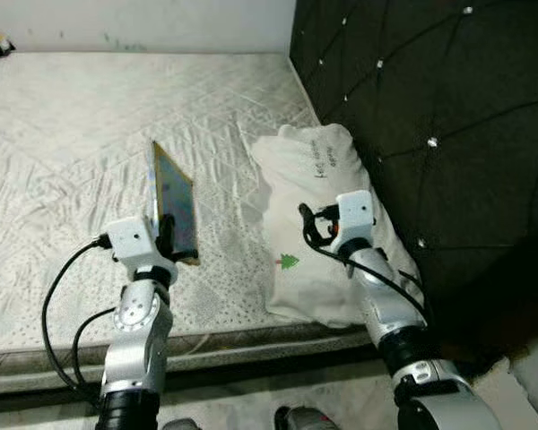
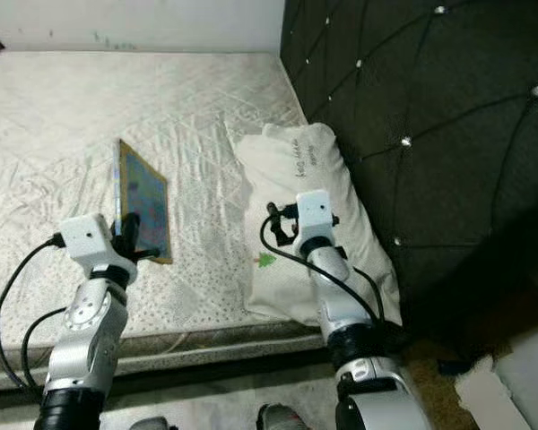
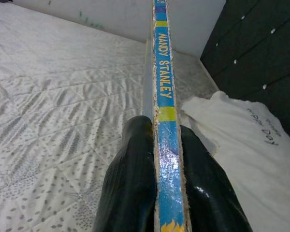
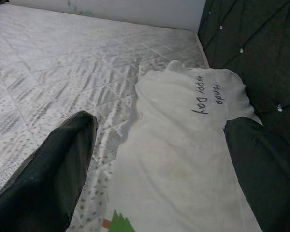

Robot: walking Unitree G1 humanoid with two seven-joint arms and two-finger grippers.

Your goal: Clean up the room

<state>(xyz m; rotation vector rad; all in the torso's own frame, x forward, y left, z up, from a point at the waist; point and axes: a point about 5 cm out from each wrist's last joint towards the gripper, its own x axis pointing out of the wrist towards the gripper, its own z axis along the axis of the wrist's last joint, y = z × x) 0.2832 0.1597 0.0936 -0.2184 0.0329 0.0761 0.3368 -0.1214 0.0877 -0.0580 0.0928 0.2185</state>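
Note:
My left gripper (image 1: 168,235) is shut on a thin blue book (image 1: 174,202), held upright on its edge above the mattress (image 1: 90,125). In the left wrist view the book's spine (image 3: 163,87) reads "MANDY STANLEY" and sits pinched between both black fingers (image 3: 130,179). A white pillow (image 1: 318,179) with dark writing and a small green tree print lies by the headboard. My right gripper (image 1: 307,227) hovers open over the pillow's near half; its two fingers (image 4: 53,169) stand wide apart.
A dark tufted headboard (image 1: 430,98) with shiny studs rises along the right. The pale wall (image 1: 143,22) runs behind the bed. The mattress's front edge (image 1: 251,345) lies just before my arms, with floor below.

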